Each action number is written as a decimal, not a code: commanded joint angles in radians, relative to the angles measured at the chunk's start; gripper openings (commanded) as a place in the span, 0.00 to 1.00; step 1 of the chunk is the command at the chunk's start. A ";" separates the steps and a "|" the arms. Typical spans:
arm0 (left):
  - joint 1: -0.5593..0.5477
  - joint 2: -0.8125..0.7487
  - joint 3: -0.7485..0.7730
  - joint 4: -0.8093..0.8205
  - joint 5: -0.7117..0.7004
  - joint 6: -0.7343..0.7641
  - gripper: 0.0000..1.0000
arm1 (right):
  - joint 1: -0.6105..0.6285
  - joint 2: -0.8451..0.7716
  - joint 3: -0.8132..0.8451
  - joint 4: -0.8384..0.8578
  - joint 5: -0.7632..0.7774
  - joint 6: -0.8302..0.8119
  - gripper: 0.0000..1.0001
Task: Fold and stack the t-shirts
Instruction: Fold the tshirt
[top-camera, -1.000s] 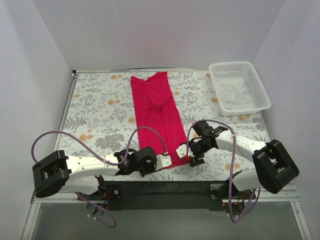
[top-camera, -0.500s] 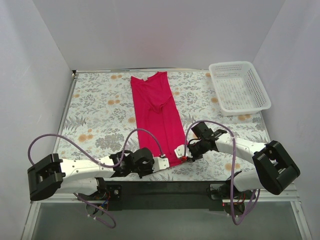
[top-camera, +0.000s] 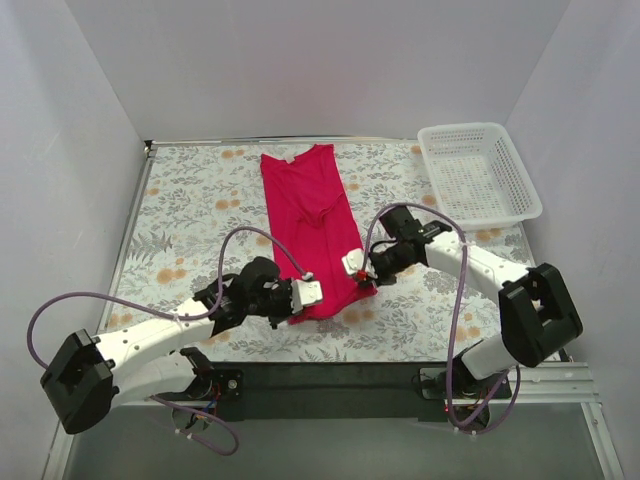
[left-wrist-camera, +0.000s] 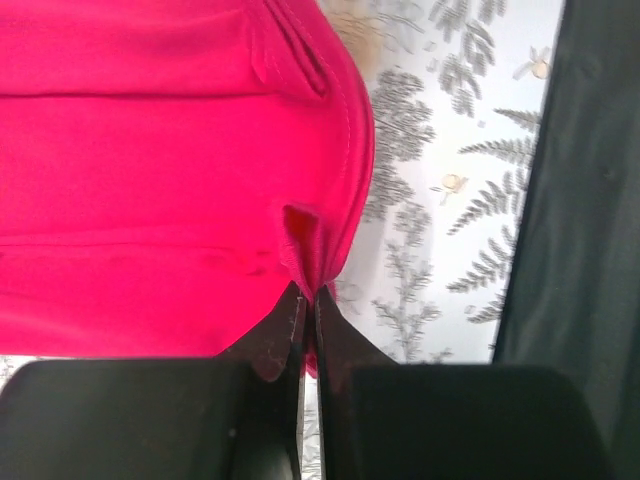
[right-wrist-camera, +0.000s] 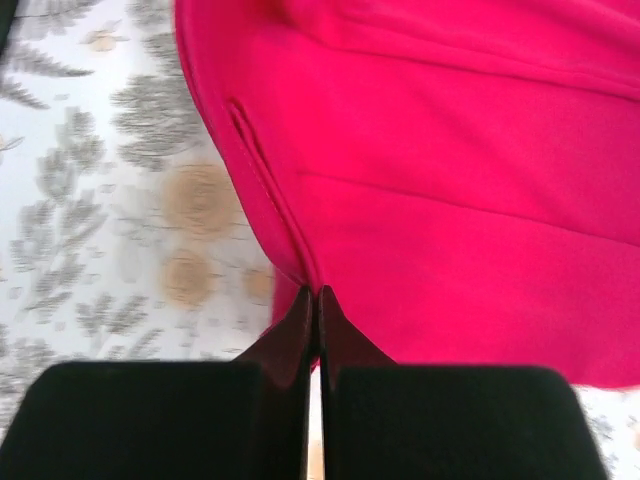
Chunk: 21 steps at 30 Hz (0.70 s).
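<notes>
A magenta-red t-shirt (top-camera: 312, 215), folded into a long narrow strip, lies down the middle of the flowered table cover. Its near end is lifted and carried toward the far end. My left gripper (top-camera: 307, 293) is shut on the near left corner of the t-shirt (left-wrist-camera: 180, 190), the hem pinched between the black fingers (left-wrist-camera: 285, 325). My right gripper (top-camera: 353, 263) is shut on the near right corner of the same t-shirt (right-wrist-camera: 450, 180), cloth bunched at the fingertips (right-wrist-camera: 300, 315).
A white mesh basket (top-camera: 477, 174) stands at the far right of the table. The flowered cover (top-camera: 190, 215) spreads left and right of the shirt. White walls close in three sides. The black base rail (top-camera: 330, 378) runs along the near edge.
Both grippers closed on the shirt's near corners, then lifted and moved away from the near edge toward the middle, dragging the hem up over the lower part of the shirt.
</notes>
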 joint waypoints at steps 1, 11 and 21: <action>0.118 0.043 0.084 -0.024 0.181 0.100 0.00 | -0.073 0.085 0.138 -0.061 -0.080 0.002 0.01; 0.425 0.356 0.397 -0.035 0.303 0.310 0.00 | -0.150 0.418 0.587 -0.104 -0.072 0.119 0.01; 0.579 0.664 0.658 -0.072 0.329 0.413 0.00 | -0.167 0.697 0.948 -0.103 -0.057 0.243 0.01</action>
